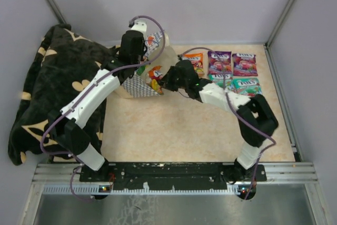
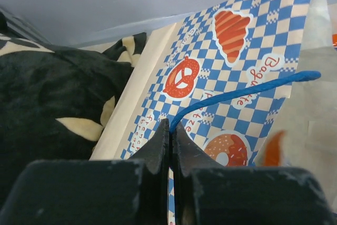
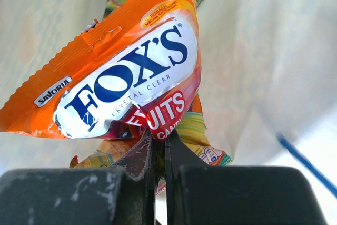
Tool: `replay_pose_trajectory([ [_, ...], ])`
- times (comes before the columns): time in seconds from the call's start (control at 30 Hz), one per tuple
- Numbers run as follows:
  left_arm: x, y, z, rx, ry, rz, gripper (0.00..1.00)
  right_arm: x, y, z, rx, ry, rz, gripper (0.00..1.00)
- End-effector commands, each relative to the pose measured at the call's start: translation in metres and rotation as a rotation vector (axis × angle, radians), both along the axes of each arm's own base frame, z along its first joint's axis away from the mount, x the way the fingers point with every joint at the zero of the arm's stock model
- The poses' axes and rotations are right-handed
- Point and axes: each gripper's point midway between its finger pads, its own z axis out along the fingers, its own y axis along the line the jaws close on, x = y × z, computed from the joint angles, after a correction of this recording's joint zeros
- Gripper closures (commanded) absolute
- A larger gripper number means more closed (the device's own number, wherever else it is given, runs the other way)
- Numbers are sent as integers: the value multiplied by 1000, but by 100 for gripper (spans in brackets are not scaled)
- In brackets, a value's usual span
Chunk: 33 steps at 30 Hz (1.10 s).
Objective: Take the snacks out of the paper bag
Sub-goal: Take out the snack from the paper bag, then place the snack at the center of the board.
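Beige tabletop (image 1: 158,130); right tool (image 3: 158,143) pinches orange FOX'S packet (image 3: 126,77); left tool (image 2: 170,127) seemingly pinches handle (image 2: 247,90), "Baguette" bag (image 2: 247,51).

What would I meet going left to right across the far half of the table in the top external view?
black blanket → paper bag → orange packet lying on the table → left purple packet → right purple packet

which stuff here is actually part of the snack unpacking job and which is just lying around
Part of the job:
paper bag, held by the left hand
orange packet, pinched in the right hand
packets laid out on the table

Just lying about:
black floral blanket
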Motion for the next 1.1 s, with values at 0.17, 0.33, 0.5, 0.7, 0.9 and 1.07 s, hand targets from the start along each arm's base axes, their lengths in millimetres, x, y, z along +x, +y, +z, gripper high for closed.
replay_pose_trajectory([
  [0.17,14,33,21,50,-68,111,100,-71,-135,113,-344,-370,-78,100],
  [0.33,20,52,30,82,-82,152,100,-92,-195,73,-662,-194,-129,100],
  [0.5,23,81,42,127,-97,218,100,-103,-215,5,-813,-25,-145,100],
  [0.7,19,104,63,124,-124,239,100,-95,-204,-39,-756,43,-220,52],
  [0.9,16,101,69,93,-138,204,100,-74,-191,21,-615,-207,-162,31],
  [1.07,18,94,66,67,-136,167,100,-71,-177,15,-207,-226,59,100],
])
